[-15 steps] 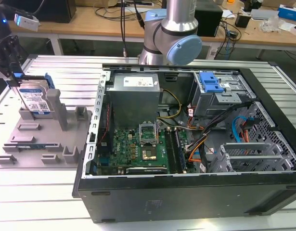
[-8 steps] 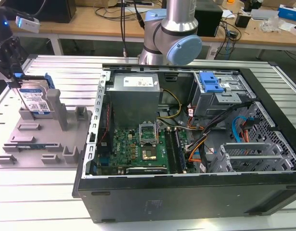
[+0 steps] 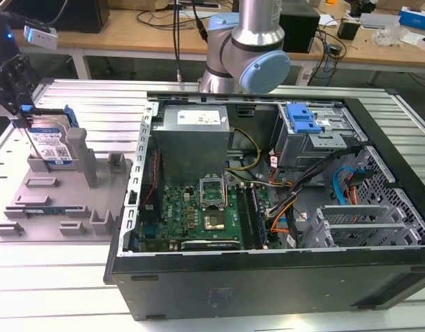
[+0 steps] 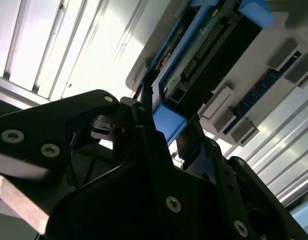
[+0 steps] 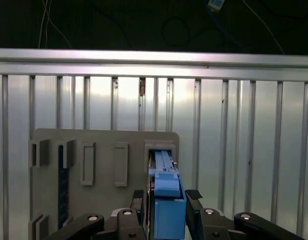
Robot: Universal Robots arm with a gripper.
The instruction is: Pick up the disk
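disk [image 3: 52,146] | upright in grey tray [image 3: 57,214] slot, ext. view's left | claw [image 5: 166,196] astride it | grip: can't tell

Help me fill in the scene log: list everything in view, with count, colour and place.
disk: 1, silver-grey, white-and-blue label, blue rails; standing on edge in the fixture tray
fixture tray: 1, grey; on the table, at the exterior view's left
table: 1, silvery, ribbed; under everything
computer case: 1, black, side open; on the table, beside the tray
motherboard: 1, green; inside the case
power supply: 1, grey; inside the case, behind the motherboard
drive cage: 1, grey with blue handle; inside the case, toward the exterior view's right
cables: several, mixed colours; inside the case
arm: 1, grey with blue cap; behind the case
gripper: 1, black; at the disk's upper edge
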